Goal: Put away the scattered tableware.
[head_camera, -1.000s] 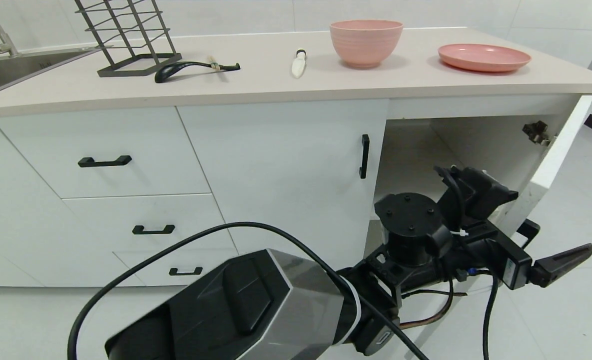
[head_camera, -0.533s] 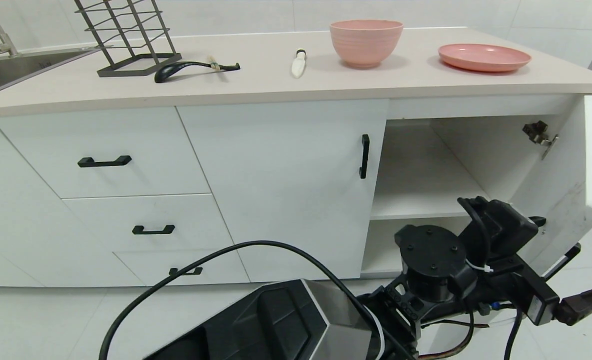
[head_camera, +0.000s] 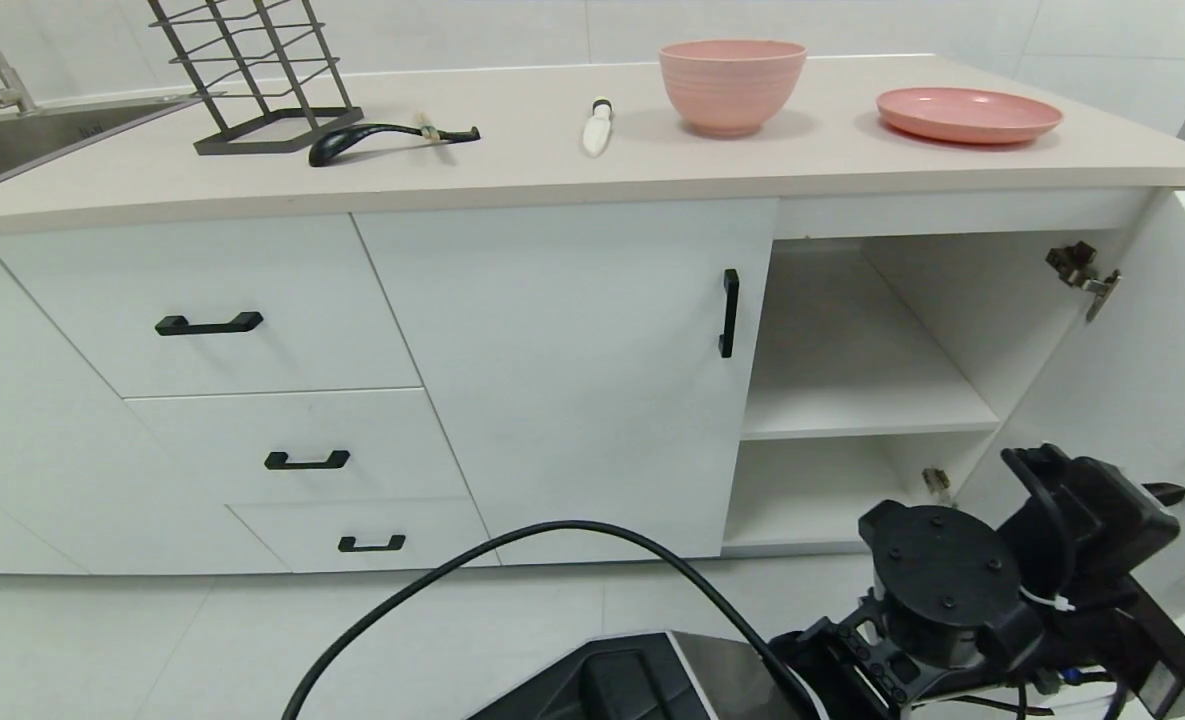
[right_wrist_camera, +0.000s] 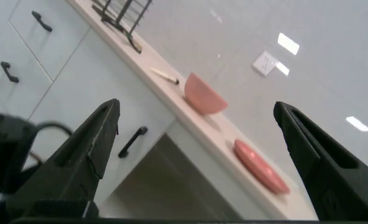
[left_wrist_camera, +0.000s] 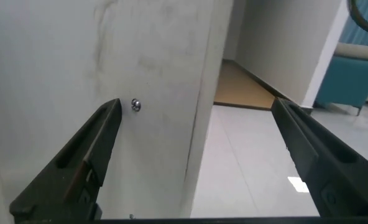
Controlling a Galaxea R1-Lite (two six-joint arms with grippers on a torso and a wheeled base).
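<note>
1. Start at the counter, bearing the pink bowl, unstowed.
2. Below the bowl, find the cabinet door standing wide, baring a shelf for the dishes.
3. Right of the bowl, note the pink plate; left of it, a white utensil and black ladle.
4. Find the left pincer spread wide, empty, by that door below the bowl; likewise the right pincer, presumably ready to lift.

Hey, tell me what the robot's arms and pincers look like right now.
The left pincer and right pincer each have two long, tapering matte-black fingers. In the head view, the arm is black, with a round flange studded with screws, a silver-grey casing, a thick black cable looping over it and a white zip tie.
</note>
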